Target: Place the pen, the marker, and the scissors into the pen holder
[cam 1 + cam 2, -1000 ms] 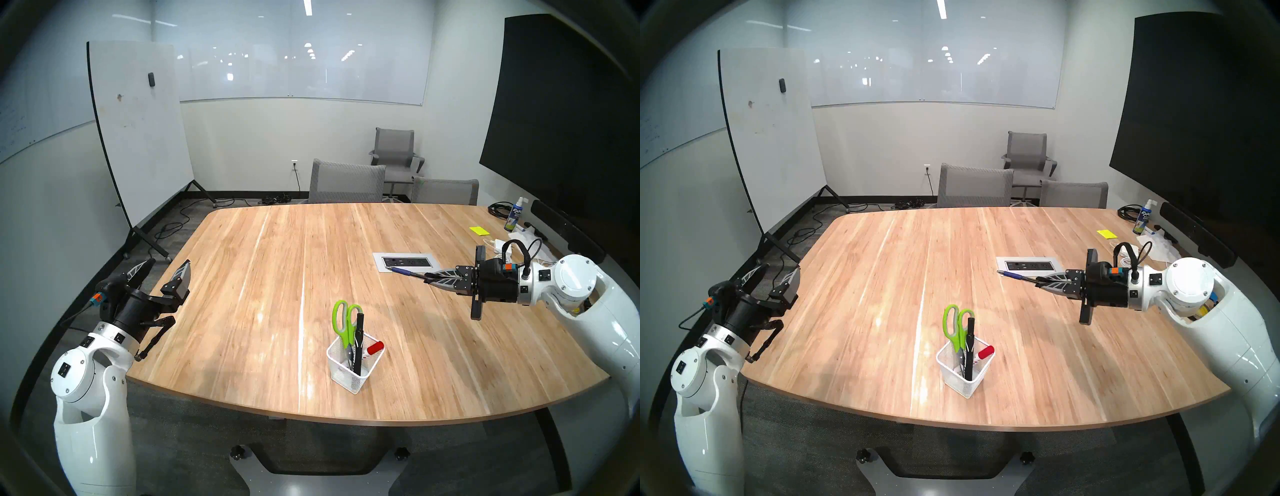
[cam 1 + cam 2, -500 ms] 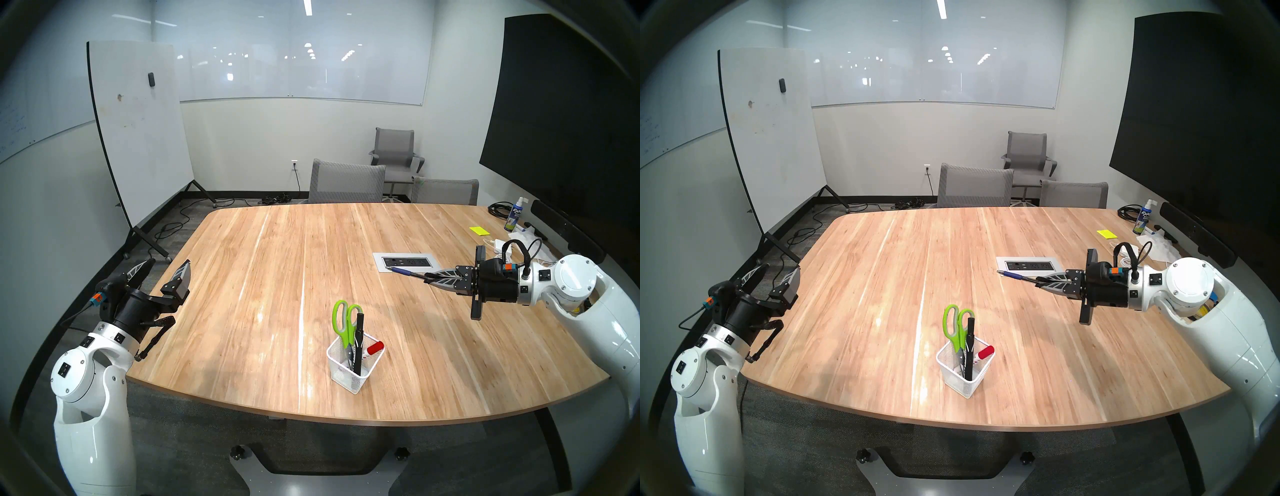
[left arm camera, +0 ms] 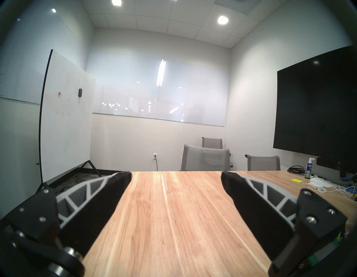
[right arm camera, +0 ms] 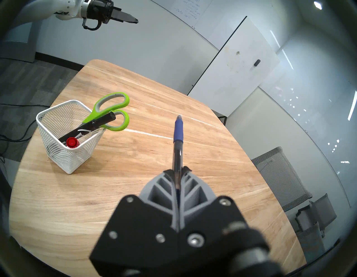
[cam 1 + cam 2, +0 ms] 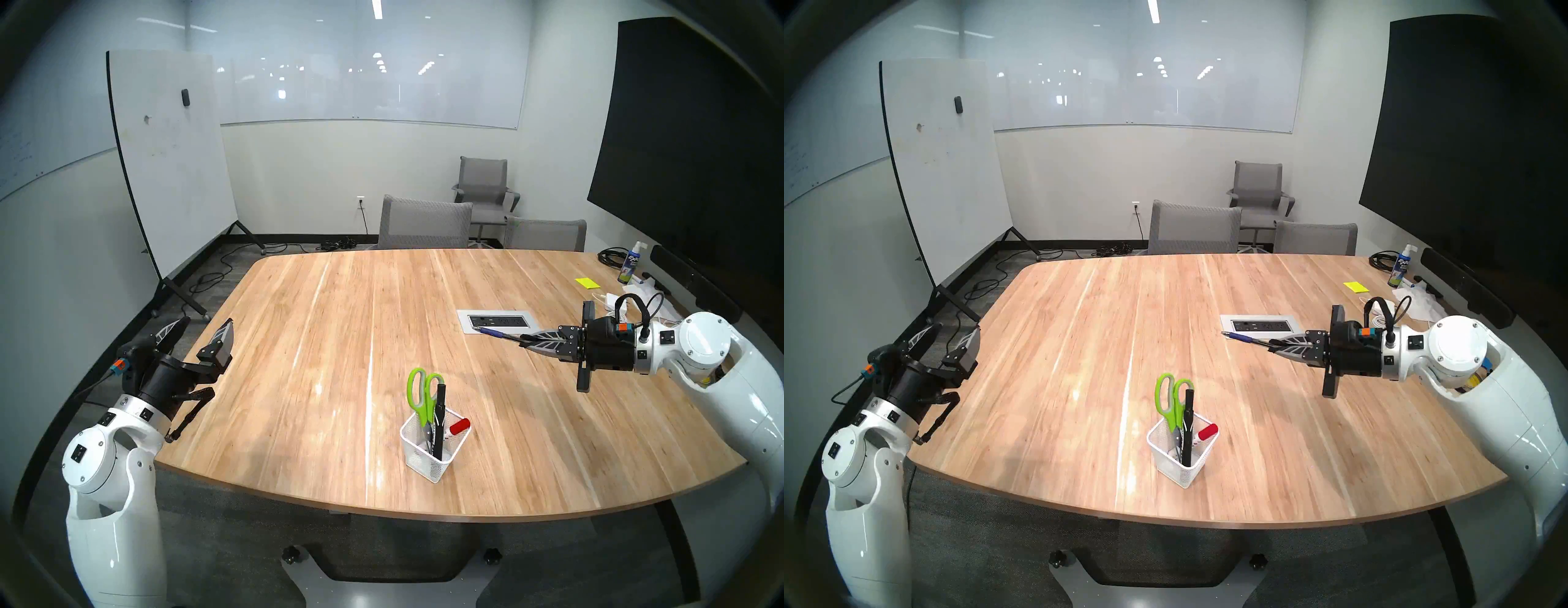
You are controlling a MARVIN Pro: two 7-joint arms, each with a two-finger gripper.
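While scissors [image 4: 108, 112] and markers [image 4: 87, 127] stand in the mesh pen holder [image 4: 58, 154], right gripper [image 4: 178, 172] pinches blue pen [image 4: 178, 139] by its rear, tip free for insertion; left gripper [image 3: 175, 178] gapes empty.

Only "EXPO" reads, on the blue spray bottle [image 5: 629, 266] at the tabletop's [image 5: 322, 348] two o'clock corner.

Illumination is bright and even, supplied by recessed square ceiling lights [image 3: 222, 20] and a linear strip fixture [image 5: 376, 8]. The frosted glass wall board [image 5: 369, 85] carries multiple reflected light spots. The light wooden surface [image 5: 339, 339] shows pale glare streaks and only soft, faint shadows. All views exhibit fisheye curvature with a dark vignette rim. In the right wrist view, the nearest black tool housing [image 4: 193, 241] is out of focus.
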